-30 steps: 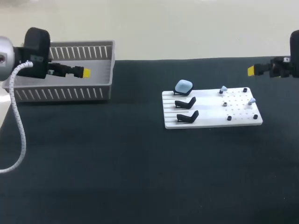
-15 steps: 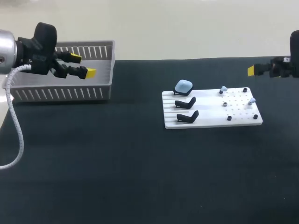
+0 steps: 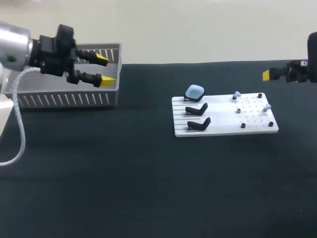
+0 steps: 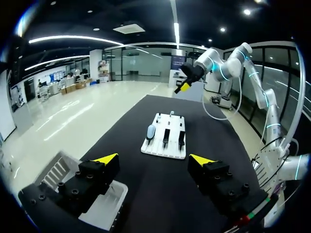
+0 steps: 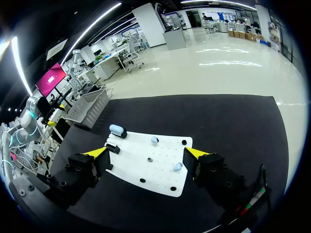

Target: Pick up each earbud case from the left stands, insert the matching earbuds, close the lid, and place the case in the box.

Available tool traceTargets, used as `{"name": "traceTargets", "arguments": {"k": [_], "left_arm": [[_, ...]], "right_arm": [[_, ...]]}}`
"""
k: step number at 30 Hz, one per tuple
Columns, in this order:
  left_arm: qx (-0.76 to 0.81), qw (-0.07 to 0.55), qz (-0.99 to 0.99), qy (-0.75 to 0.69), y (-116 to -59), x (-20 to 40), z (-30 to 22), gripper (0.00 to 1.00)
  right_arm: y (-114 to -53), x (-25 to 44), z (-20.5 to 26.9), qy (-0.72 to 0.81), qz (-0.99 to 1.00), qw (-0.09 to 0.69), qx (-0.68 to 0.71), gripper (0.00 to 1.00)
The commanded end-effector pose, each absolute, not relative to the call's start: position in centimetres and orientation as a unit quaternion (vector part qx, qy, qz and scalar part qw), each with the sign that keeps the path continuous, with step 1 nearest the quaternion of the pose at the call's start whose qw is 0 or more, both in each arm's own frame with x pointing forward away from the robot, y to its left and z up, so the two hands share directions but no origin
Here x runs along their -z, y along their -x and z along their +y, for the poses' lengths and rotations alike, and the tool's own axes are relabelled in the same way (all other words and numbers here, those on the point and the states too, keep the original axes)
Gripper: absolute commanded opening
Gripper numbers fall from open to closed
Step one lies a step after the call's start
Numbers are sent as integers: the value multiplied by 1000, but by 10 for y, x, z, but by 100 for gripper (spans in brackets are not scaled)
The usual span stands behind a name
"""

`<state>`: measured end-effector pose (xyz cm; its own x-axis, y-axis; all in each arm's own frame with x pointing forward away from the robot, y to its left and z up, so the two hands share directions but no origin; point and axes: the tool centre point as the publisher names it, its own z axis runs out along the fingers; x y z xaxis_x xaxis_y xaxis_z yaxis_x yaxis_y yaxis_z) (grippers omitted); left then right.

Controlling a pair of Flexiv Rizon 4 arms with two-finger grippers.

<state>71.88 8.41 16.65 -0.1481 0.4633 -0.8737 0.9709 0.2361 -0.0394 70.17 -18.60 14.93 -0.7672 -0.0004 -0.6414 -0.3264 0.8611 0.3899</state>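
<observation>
Earbud case [image 3: 194, 91]: pale blue, rounded, lid looks shut. It is seated on the rearmost stand at the left end of the white board [image 3: 223, 129].

Two black stands [image 3: 197, 109] sit in a row just beside the case.

Left gripper [image 3: 105, 70]: fingers spread wide, gripping nothing, over the corner of the grey box [image 3: 64, 99]. The case lies well ahead of the fingertips, roughly in line with the gap between them. Only dark table [image 3: 124, 173] lies in between.

Earbuds [image 3: 237, 93]: two, pale blue, well apart on the pegged right half of the board. Small black pegs [image 3: 243, 125] stand near them.

Right gripper [image 5: 146, 153]: fingers spread, gripping nothing. The board lies ahead of and below the tips, one earbud near one fingertip.
</observation>
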Motion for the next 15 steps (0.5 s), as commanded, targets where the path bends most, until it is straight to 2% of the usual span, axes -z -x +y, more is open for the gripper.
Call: {"name": "traceTargets", "arguments": {"k": [1, 6, 15], "left_arm": [[367, 353, 663, -549, -735, -155, 65, 100], [374, 328, 668, -553, -737, -143, 52, 100], [374, 328, 668, -553, -737, -143, 52, 100]], "right_arm": [[-701, -150, -186, 90, 907, 329, -247, 100], [-701, -150, -186, 90, 907, 329, -247, 100], [-701, -150, -186, 90, 907, 329, -247, 100]]}}
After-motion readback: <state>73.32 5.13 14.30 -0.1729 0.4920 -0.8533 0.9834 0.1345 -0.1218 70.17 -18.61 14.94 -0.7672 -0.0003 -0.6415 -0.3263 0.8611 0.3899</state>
